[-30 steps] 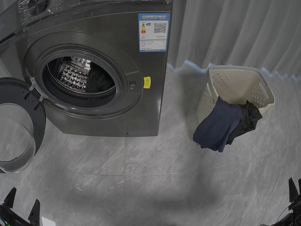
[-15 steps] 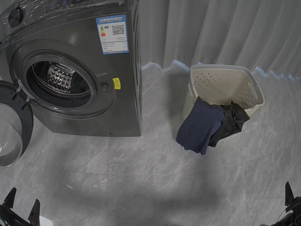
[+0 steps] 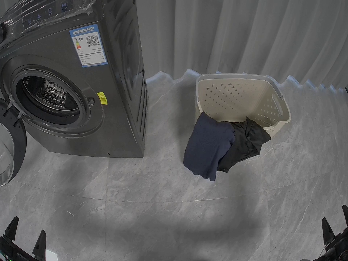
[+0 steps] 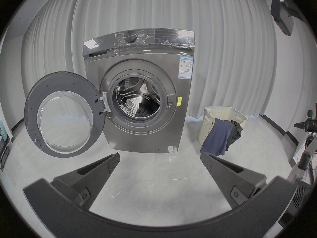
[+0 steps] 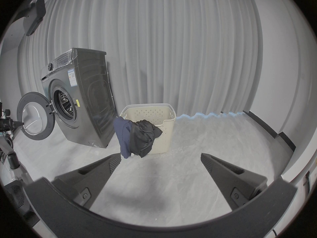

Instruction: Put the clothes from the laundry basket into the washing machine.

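Observation:
A cream laundry basket [image 3: 275, 102] [image 4: 211, 113] [image 5: 165, 116] stands on the floor in front of the curtain. A navy garment [image 3: 207, 145] [image 4: 216, 139] [image 5: 121, 133] and a black garment [image 3: 246, 142] [image 4: 235, 132] [image 5: 143, 136] hang over its near rim. The grey washing machine [image 3: 119, 73] [image 4: 145, 96] [image 5: 89, 96] stands to its left, door [image 3: 9, 142] [image 4: 62, 113] [image 5: 34, 114] swung open, a dark piece [image 4: 142, 109] lying in the drum. My left gripper [image 3: 25, 234] [image 4: 160, 169] and right gripper [image 3: 335, 225] [image 5: 160, 171] are open and empty, low near me, well short of the basket.
A pale curtain [image 3: 235, 26] covers the back wall. A dark baseboard [image 5: 267, 129] runs along the right wall. My right arm [image 4: 308, 139] is at the right in the left wrist view. Bare grey floor [image 3: 163, 214] lies between me and the basket.
The whole head view has swung right: machine and basket slid left in the picture, so the camera turned. The garments and basket have not moved. Both grippers stay open.

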You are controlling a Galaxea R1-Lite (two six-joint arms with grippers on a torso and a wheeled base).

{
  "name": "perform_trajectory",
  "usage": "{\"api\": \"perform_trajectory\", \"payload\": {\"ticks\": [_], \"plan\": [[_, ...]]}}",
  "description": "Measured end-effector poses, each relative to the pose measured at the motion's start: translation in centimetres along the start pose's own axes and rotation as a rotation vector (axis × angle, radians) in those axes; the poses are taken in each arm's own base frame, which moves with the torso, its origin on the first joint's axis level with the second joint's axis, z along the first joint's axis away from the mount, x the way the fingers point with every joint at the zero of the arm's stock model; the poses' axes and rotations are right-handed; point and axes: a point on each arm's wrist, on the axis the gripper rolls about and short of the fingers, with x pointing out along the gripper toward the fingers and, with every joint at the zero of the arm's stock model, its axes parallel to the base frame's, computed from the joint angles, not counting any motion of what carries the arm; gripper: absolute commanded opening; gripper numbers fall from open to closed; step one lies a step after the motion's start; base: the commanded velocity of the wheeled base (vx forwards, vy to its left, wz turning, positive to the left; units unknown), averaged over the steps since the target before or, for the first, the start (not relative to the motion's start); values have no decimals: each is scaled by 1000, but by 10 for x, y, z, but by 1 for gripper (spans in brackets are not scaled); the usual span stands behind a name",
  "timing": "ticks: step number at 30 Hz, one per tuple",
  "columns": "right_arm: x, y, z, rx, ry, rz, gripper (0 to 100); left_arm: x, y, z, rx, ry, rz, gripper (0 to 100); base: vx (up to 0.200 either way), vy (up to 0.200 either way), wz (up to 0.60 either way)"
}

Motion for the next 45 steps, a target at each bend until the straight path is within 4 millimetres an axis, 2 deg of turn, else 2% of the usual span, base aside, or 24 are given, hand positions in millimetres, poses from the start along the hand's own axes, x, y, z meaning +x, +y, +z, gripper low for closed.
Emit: {"api": "perform_trajectory", "payload": {"ticks": [10,16,28,30,34,37,40,45], "plan": [[0,0,0,-1,0,-1,100,0,0,0,0,2,-2,100,180,0,0],[0,0,1,-1,-5,0,100,0,0,0,0,1,-1,100,0,0,0],[0,0,2,19,-21,-15,100,0,0,0,-1,1,0,100,0,-200,0],[-2,0,8,23,-43,-15,100,0,0,0,-1,1,0,100,0,-200,0],[-9,0,32,33,-100,0,100,0,0,0,-1,1,0,100,0,-200,0],[-7,-1,43,42,-74,29,100,0,0,0,0,1,0,100,0,-200,0],[1,0,49,64,-6,72,100,0,0,0,0,1,0,100,0,0,0],[29,2,62,120,114,155,100,0,0,0,2,1,0,100,0,0,0]]}}
